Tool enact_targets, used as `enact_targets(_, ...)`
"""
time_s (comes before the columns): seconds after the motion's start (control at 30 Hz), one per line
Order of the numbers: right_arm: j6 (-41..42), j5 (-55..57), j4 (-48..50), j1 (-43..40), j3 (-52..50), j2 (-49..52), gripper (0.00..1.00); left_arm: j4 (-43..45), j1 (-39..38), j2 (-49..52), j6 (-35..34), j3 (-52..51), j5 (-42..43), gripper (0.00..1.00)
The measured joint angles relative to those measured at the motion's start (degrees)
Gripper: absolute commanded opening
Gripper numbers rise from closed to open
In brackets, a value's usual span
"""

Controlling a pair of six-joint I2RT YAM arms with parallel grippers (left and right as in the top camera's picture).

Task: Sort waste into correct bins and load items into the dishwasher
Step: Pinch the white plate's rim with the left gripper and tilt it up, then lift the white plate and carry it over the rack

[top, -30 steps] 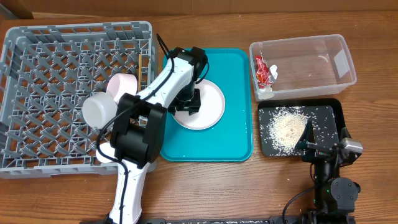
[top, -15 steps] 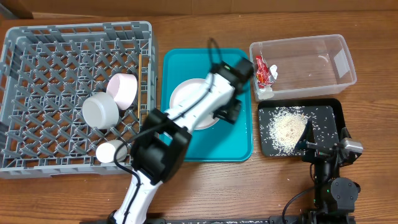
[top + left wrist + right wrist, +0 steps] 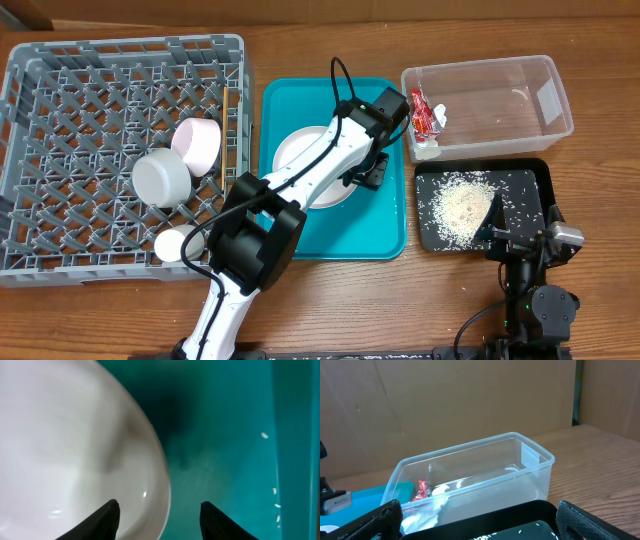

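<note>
The round white plate lies on the teal tray. My left gripper is open low over the plate's right rim. In the left wrist view one finger is over the plate and the other over the tray. The pink bowl, white bowl and small cup sit in the grey rack. A chopstick stands at its right side. The red packet and white scrap are in the clear tub. Rice lies in the black tray. My right gripper is open and empty at that tray's front edge.
A few stray rice grains lie near the teal tray's right rim. The right wrist view shows the clear tub, packet, scrap and the black tray's rim between the open fingers.
My left gripper has swung from the middle of the plate to its right rim. The plate stays on the teal tray. The right arm has not moved.
</note>
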Motion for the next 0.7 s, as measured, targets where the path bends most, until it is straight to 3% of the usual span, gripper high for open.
enact_targets(0.3, 0.0, -0.02, 0.02, 0.0, 0.0, 0.0, 1.0, 1.49, -0.66, 0.02, 0.44, -3.98, -0.02, 0.3)
enact_targets(0.5, 0.0, 0.0, 0.0, 0.0, 0.0, 0.0, 1.0, 1.49, -0.59, 0.02, 1.44, -4.2, 0.17, 0.04)
enact_targets(0.7, 0.0, 0.0, 0.0, 0.0, 0.0, 0.0, 1.0, 0.98, 0.57, 0.0, 4.74, -4.17, 2.47, 0.04)
